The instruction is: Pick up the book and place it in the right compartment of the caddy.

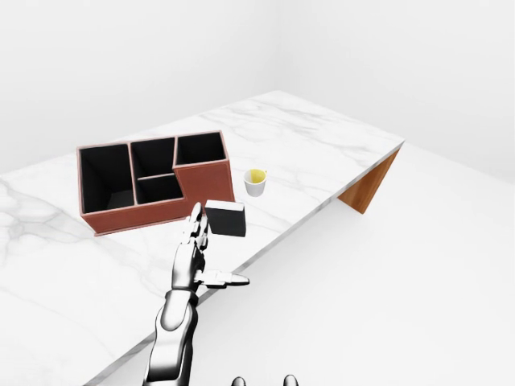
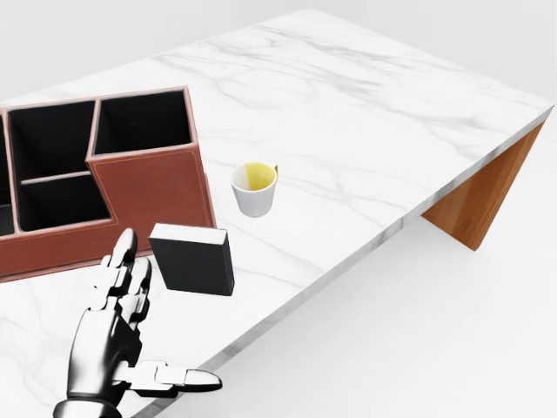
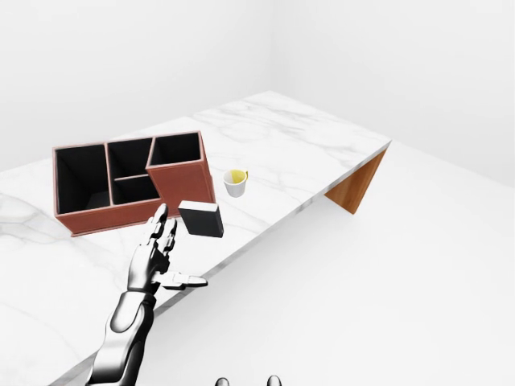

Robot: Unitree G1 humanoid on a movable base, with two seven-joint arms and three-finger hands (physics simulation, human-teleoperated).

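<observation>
Left metallic five-fingered hand (image 2: 117,335) spread open, holding nothing.
Black hardcover book (image 2: 191,259) sits just beside its fingertips (image 2: 124,248) on white marble table (image 2: 348,113), below the brown leather caddy (image 2: 130,187); white yellow-lined cup (image 2: 254,189) nearby. No readable writing.

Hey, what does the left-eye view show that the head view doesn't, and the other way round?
Only the left-eye view shows the whole brown leather caddy with its left end, the white wall behind, the left forearm, and fingertips at the bottom edge, probably the right hand. Only the head view shows, close up, the gap between the open fingers and the black rectangular book. Both show the left hand, the book, the white cup with yellow inside, the right compartment and the white marble table.
</observation>
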